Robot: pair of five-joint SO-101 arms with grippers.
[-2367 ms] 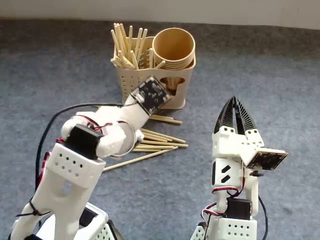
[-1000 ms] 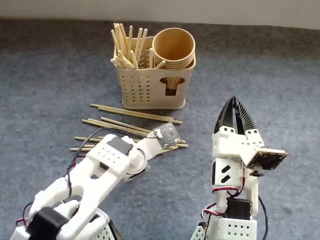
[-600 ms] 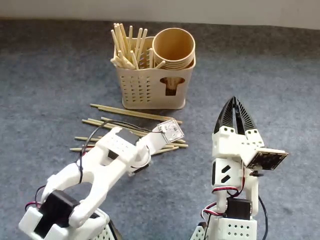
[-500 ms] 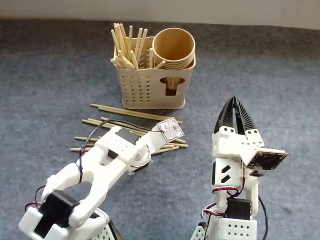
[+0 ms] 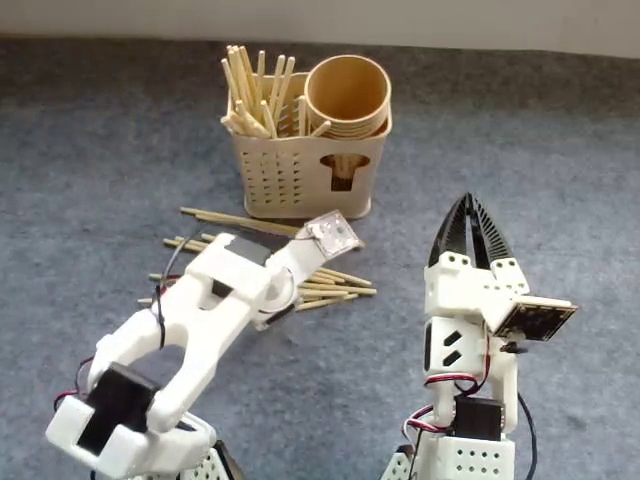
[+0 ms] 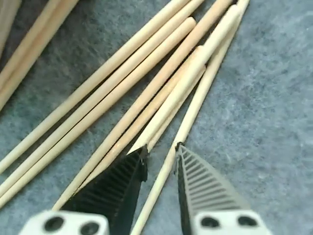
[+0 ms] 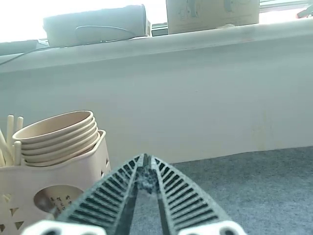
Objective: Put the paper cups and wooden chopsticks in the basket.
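Note:
A beige plastic basket [image 5: 300,185] holds a stack of paper cups [image 5: 347,95] and several upright wooden chopsticks [image 5: 255,90]. Several loose chopsticks [image 5: 335,283] lie on the grey carpet in front of it. My left arm [image 5: 240,290] stretches over that pile. In the left wrist view my left gripper [image 6: 160,152] is down at the carpet, narrowly open, its tips on either side of one chopstick [image 6: 195,105]. My right gripper [image 5: 468,203] stands shut and empty to the right of the pile, pointing toward the wall.
A longer pair of chopsticks [image 5: 235,219] lies nearer the basket. Grey carpet [image 5: 540,170] covers the table. A white wall [image 7: 205,98] rises behind the basket.
My left arm dropped to the loose chopsticks. The right arm has stayed still.

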